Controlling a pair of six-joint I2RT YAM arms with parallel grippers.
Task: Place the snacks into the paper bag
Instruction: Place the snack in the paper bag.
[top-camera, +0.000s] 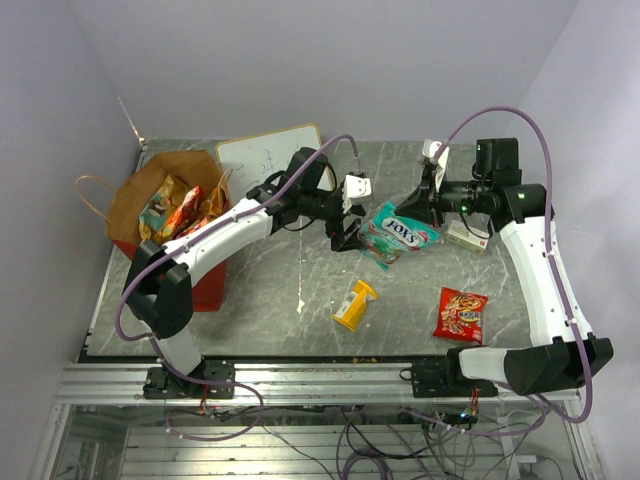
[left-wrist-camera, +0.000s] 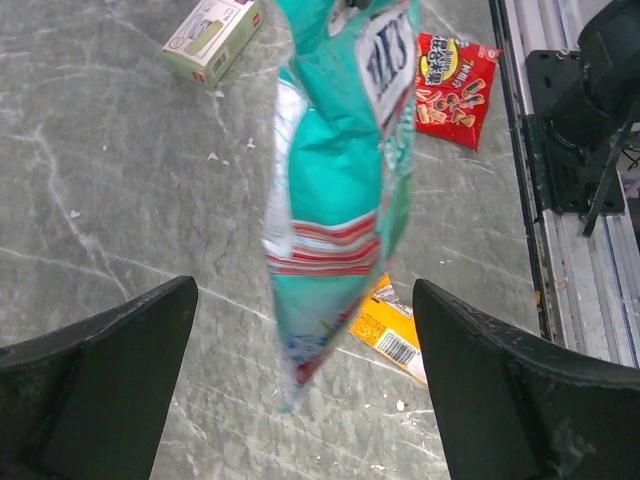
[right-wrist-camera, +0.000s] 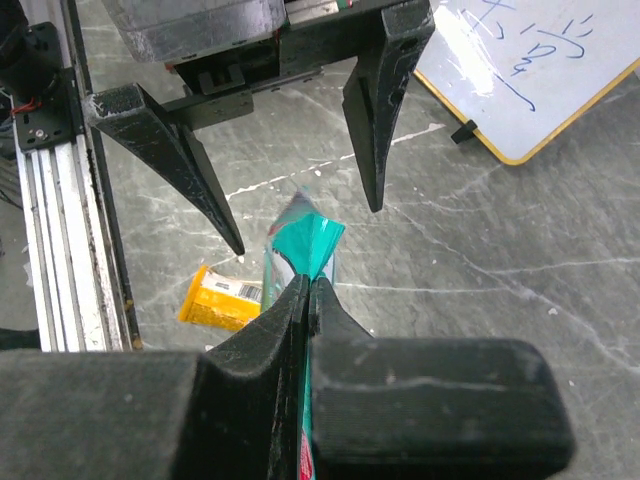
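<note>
There's the paper bag (top-camera: 128, 192) far left, packets (top-camera: 176, 212) inside. Right tool (right-wrist-camera: 308, 290) clamps the teal candy bag (top-camera: 400, 232), left tool (left-wrist-camera: 305, 288) released around it; yellow pack (top-camera: 354, 304), red pack (top-camera: 461, 314) lie nearer.

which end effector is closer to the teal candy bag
Right. The right end effector is shut on the teal candy bag; the left end effector is open around it, not touching.

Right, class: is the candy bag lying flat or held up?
Held up: the right gripper is shut on the edge of the candy bag, which hangs between the open left gripper's jaws.
</note>
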